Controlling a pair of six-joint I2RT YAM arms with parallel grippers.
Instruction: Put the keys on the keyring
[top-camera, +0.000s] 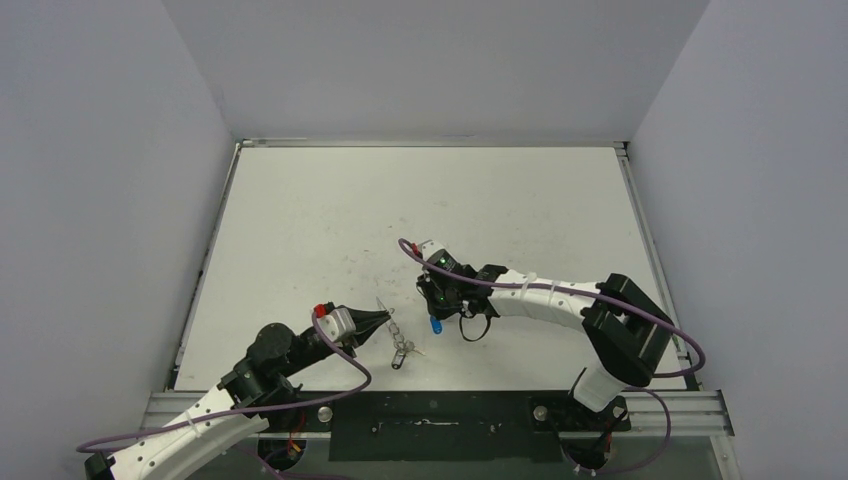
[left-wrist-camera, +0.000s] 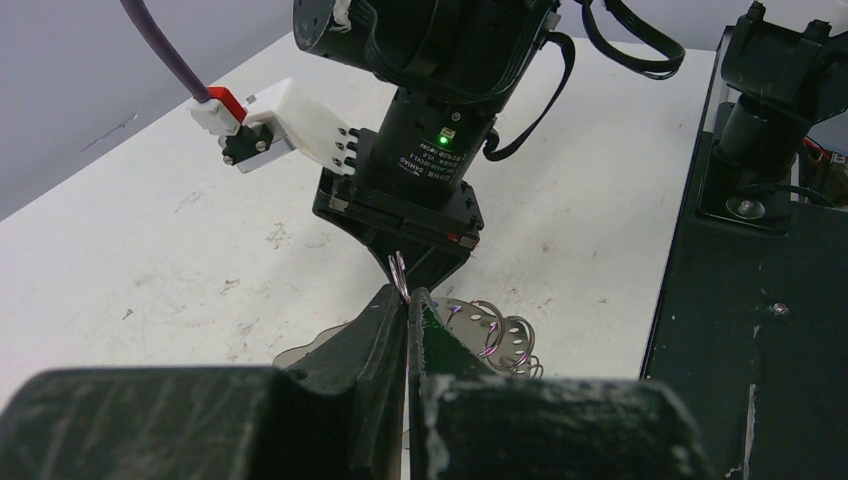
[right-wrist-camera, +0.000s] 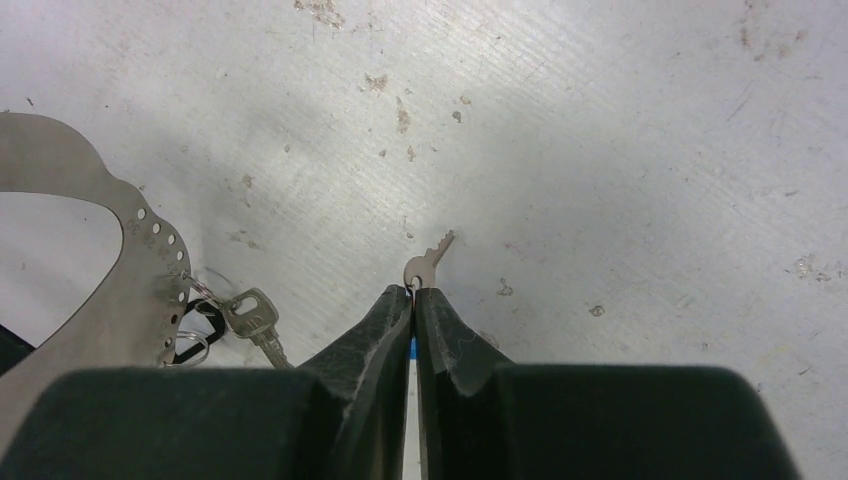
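Observation:
My left gripper (left-wrist-camera: 408, 295) is shut on a small wire loop (left-wrist-camera: 399, 272) at the rim of the keyring (left-wrist-camera: 478, 322), a pale grey plate with small holes and wire loops, held tilted above the table. In the top view the keyring (top-camera: 392, 328) hangs from my left gripper (top-camera: 378, 320). My right gripper (right-wrist-camera: 413, 290) is shut on a tiny key (right-wrist-camera: 430, 255); its metal end sticks out past the tips and blue shows between the fingers. The blue head (top-camera: 436, 326) shows under my right gripper (top-camera: 437, 305). A second silver key (right-wrist-camera: 255, 320) hangs on a loop at the keyring's (right-wrist-camera: 120, 290) rim, beside a dark oval.
The white table (top-camera: 420, 210) is scuffed and speckled. Grey walls stand on three sides. A black base plate (left-wrist-camera: 760, 330) and metal rail (top-camera: 440, 405) run along the near edge. The right arm's wrist (left-wrist-camera: 425, 170) fills the space just beyond my left fingertips.

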